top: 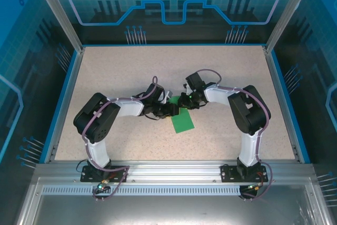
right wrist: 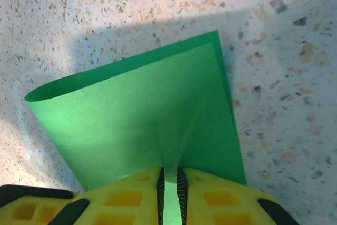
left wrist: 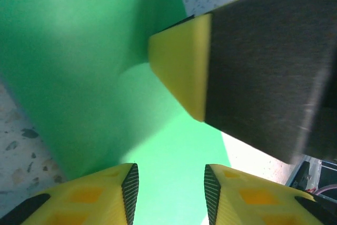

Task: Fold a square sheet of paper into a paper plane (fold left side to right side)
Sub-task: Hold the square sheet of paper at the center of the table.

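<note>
Left side first: my left arm point(top: 113, 114) reaches in from the near left corner of the table point(top: 131, 72) toward the middle. Left claw point(top: 172, 110) sits low over the far end of the green sheet point(top: 183, 123). In the left wrist view that claw point(left wrist: 169, 185) stands part open. The ribbed black pads point(left wrist: 130, 187) are apart, with bright green paper point(left wrist: 79, 67) showing through the gap and spreading ahead. I see nothing pinched between them, and I cannot tell whether the pads touch the paper. Speckled tabletop point(left wrist: 21, 146) shows at the lower left. One yellow-tipped finger point(left wrist: 181, 67) of my right claw comes in from the upper right, above the green. Sheet's place: about midway between the left and right edges of the table, somewhat nearer the near edge than the far one, just in front of both claws. Right claw point(top: 184, 104) meets the left one at the sheet's far end. Right wrist view: this claw point(right wrist: 169, 183) is nearly shut, jaws slightly apart over the paper, with a thin green strip between the pads. The sheet point(right wrist: 137, 114) is doubled over itself there, with a soft rounded bend point(right wrist: 31, 97) at the left, not pressed flat. The upper layer's right edge falls just short of the lower layer's. It casts a shadow on the table point(right wrist: 105, 14). My right arm point(top: 247, 114) goes back to the near right corner.
</note>
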Controlling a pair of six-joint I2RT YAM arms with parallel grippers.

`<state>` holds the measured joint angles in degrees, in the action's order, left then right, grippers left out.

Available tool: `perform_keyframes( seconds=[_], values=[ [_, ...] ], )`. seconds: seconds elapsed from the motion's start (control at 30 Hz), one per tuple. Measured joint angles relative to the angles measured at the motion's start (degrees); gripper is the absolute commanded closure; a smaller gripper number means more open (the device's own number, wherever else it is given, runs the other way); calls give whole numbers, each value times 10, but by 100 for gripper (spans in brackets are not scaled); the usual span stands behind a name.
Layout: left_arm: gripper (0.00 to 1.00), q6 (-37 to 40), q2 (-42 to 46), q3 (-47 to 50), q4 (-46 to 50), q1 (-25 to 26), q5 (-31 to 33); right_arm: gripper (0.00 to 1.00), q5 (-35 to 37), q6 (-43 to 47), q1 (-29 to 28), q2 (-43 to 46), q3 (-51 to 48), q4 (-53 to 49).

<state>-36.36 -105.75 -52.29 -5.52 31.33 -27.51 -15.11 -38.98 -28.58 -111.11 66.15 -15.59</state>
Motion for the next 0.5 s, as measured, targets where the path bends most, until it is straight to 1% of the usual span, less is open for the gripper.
perform_keyframes(
  seconds=[0.2,0.33,0.4,0.5],
  values=[
    [61,-12,-9,0,-5,0,0,75,0,0,0,18,-10,5],
    [62,-18,-11,0,-6,-1,0,64,1,3,0,57,-13,9],
    [62,-23,-11,0,-7,-2,0,63,4,7,0,86,-16,7],
    [62,-26,-11,0,-7,-2,0,65,13,21,0,136,-22,-9]
  ],
)
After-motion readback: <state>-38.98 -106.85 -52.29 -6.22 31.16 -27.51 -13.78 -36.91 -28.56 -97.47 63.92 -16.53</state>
